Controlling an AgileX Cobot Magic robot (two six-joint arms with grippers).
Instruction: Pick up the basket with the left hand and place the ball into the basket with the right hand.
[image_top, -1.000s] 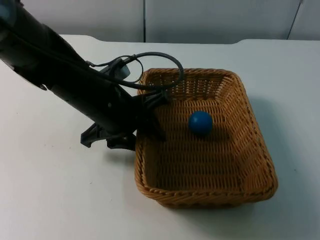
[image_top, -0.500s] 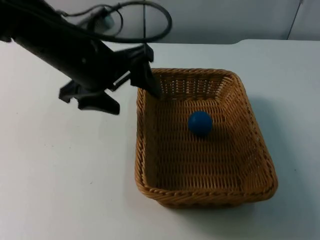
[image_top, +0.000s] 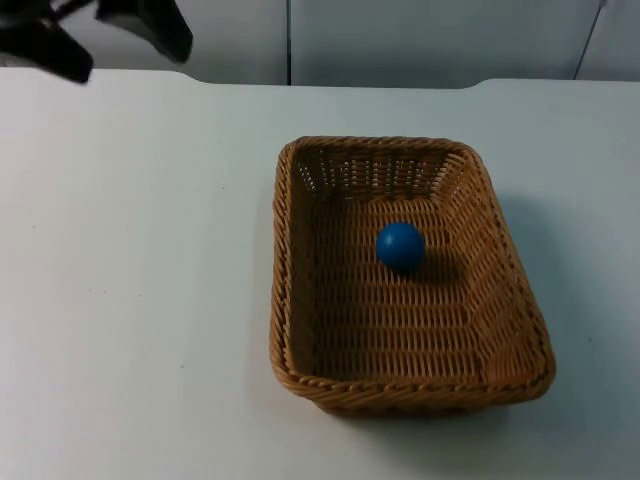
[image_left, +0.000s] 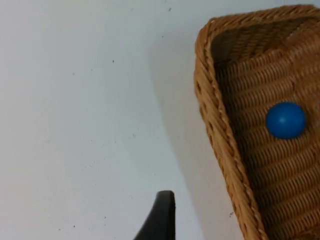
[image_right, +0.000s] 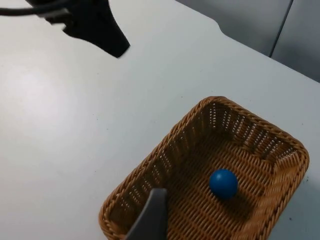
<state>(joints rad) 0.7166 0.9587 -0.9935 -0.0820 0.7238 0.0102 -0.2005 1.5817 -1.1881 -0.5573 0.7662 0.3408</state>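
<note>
The white table top (image_top: 140, 300) is bounded at its far edge by a grey partition wall (image_top: 420, 40). A rectangular woven wicker basket (image_top: 500, 290) is set flat on it, right of centre.

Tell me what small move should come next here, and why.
Probably none beyond parking both arms: the blue ball already lies inside the wicker basket, which sits flat on the white table. The left pincer is up by the far edge, apart from the basket, fingers spread. The right pincer is away from the basket.
</note>
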